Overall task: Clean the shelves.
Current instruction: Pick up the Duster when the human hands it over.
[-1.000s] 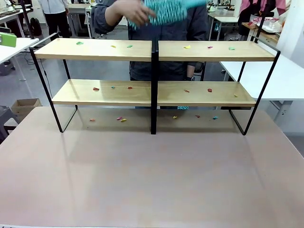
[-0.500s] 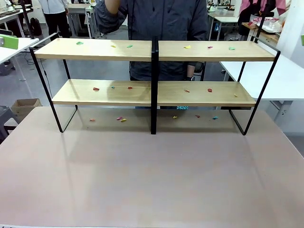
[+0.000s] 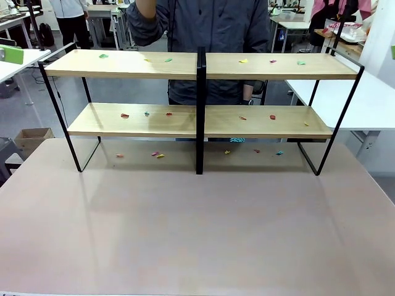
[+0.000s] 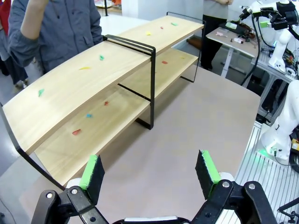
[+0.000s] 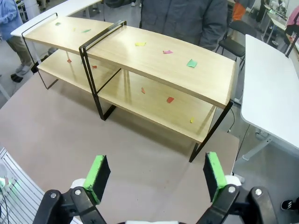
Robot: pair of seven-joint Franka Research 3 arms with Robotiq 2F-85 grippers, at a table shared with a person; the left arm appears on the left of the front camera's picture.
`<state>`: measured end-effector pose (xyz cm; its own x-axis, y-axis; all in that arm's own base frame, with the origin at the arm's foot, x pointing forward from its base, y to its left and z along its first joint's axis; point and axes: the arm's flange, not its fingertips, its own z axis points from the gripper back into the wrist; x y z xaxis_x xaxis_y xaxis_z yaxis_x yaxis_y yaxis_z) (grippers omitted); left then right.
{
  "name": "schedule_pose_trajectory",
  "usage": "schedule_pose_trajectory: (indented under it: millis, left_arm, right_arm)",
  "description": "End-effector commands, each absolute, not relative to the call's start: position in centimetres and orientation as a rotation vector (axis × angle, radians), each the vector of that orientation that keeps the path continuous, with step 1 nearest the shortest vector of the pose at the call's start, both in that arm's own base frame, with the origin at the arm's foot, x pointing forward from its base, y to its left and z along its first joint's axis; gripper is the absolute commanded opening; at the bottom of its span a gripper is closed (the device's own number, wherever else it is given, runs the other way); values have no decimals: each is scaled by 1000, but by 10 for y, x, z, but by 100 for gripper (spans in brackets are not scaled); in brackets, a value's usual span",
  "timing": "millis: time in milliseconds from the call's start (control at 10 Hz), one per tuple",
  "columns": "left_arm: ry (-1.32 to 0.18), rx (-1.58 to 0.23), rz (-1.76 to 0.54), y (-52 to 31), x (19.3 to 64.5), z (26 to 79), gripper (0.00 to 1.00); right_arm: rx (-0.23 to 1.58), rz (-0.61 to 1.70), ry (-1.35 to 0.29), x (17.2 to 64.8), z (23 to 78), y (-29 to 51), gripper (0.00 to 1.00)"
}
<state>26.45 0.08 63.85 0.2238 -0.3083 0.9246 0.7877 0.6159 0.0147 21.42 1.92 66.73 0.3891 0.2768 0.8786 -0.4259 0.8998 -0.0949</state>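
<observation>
Shelves (image 3: 123, 64) across mid-frame, dotted with colored scraps (image 3: 125, 115).
Left gripper (image 4: 150, 173) and right gripper (image 5: 154, 175) spread wide, holding nothing.

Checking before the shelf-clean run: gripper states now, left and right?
Left gripper: open, holding nothing.
Right gripper: open, holding nothing.

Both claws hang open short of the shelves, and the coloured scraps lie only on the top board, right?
No. The left claw and right claw are open short of the shelves, but coloured scraps lie on the lower board as well as the top board; the front view shows it.
</observation>
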Motion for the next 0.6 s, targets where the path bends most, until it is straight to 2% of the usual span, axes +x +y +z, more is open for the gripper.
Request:
schedule_pose_trajectory:
  millis: [0, 500]
  left_arm:
    - [-1100, -523, -806, 0, 265, 638, 100]
    - [-1100, -523, -806, 0, 265, 638, 100]
  right_arm:
    - [160, 447, -1083, 215, 667, 18, 100]
    - [160, 447, -1083, 215, 667, 18, 100]
